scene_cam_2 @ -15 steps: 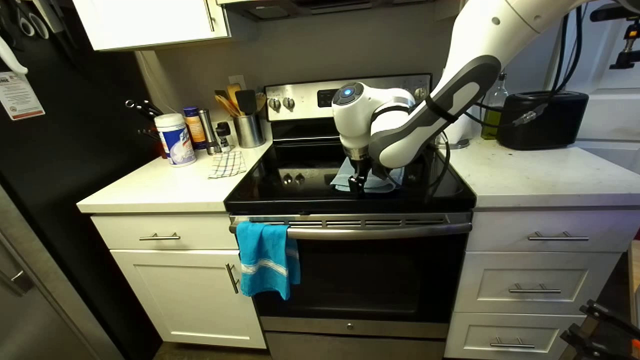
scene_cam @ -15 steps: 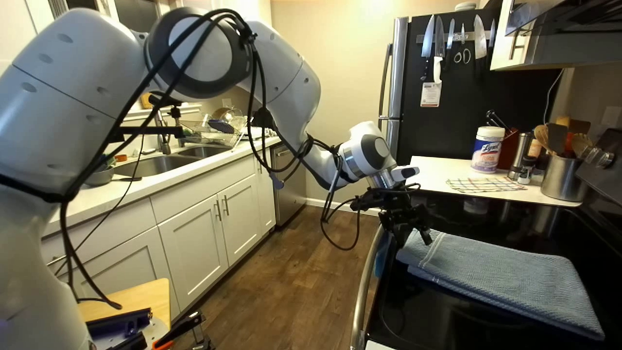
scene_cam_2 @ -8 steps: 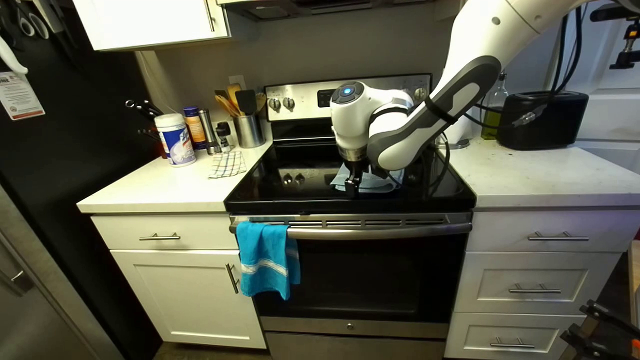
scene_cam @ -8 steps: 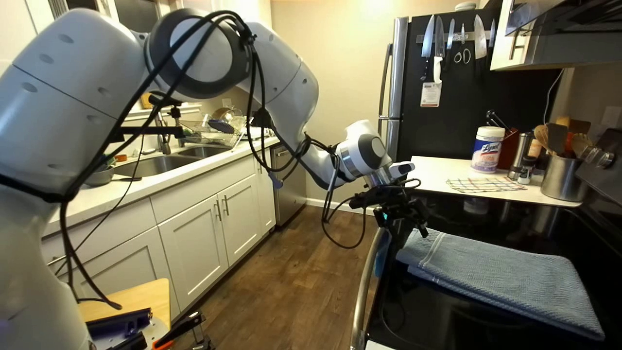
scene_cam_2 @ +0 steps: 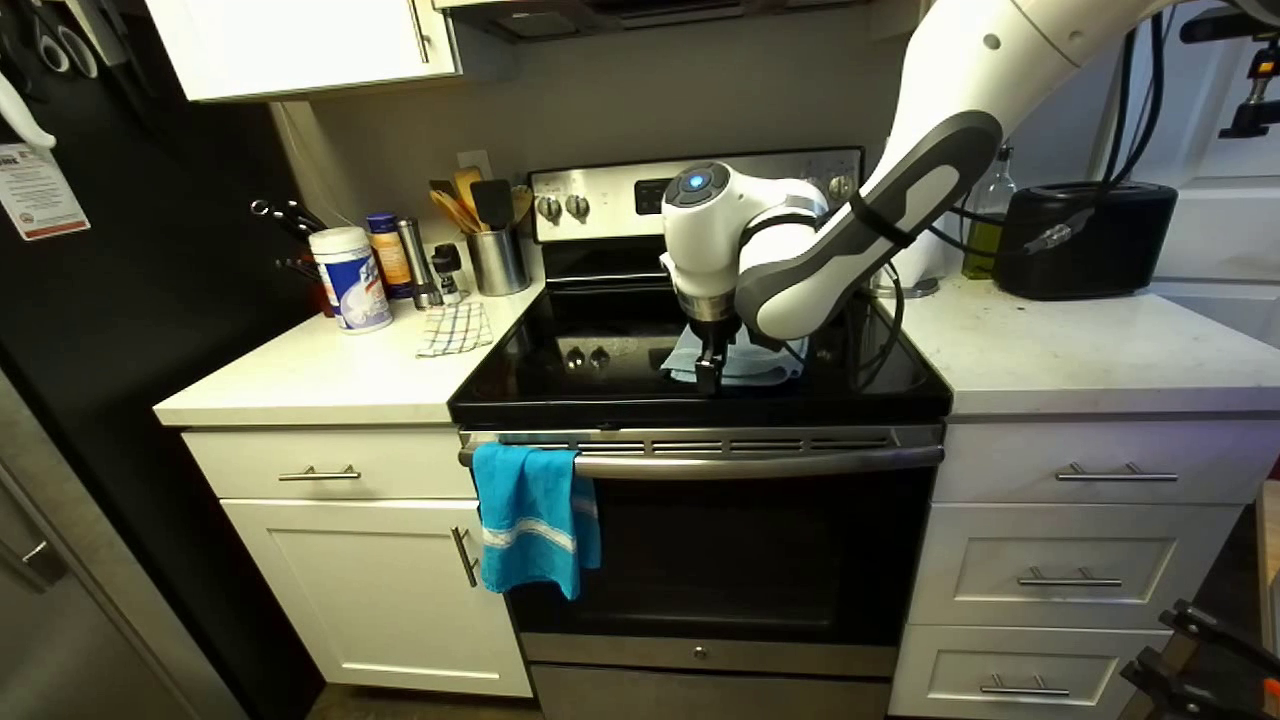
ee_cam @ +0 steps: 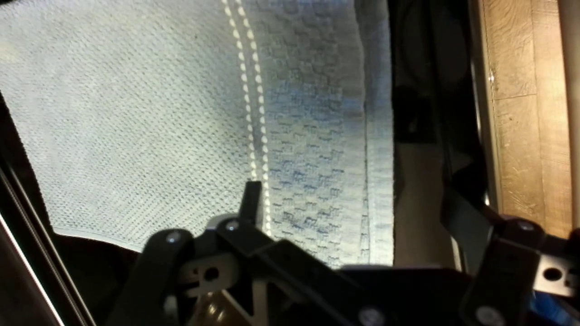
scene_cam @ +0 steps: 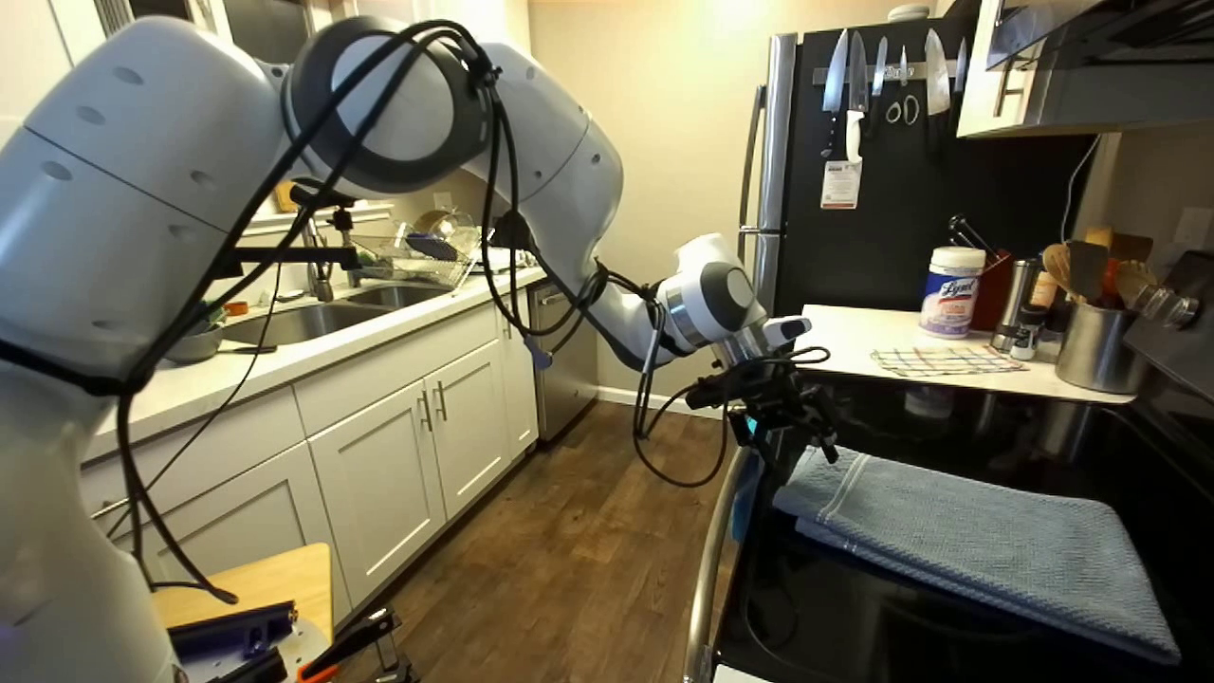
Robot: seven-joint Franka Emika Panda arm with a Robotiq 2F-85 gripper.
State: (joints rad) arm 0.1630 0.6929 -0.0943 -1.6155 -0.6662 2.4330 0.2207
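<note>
Gripper (ee_cam: 351, 203) spread wide and grasping nothing hangs from a white robot arm (scene_cam_2: 850, 270) above one end of a folded blue towel (scene_cam: 986, 541), which lies on a black stovetop (scene_cam: 854, 617) with its bulk stretching away from the tool. Seen from the wrist, one finger (ee_cam: 250, 201) reaches over the towel's pale double stripe while its partner stands out past the edge; whether a tip touches the fabric, I cannot tell from here. Lower than the gripper and off to one side, a turquoise towel (scene_cam_2: 530, 520) drapes over the oven handle (scene_cam_2: 760, 466). On the counter (scene_cam_2: 330, 375) beyond the gripper stand a wipes canister (scene_cam: 951, 292) and a steel utensil holder (scene_cam: 1100, 351), with a checked cloth (scene_cam: 948, 360) spread near them.
</note>
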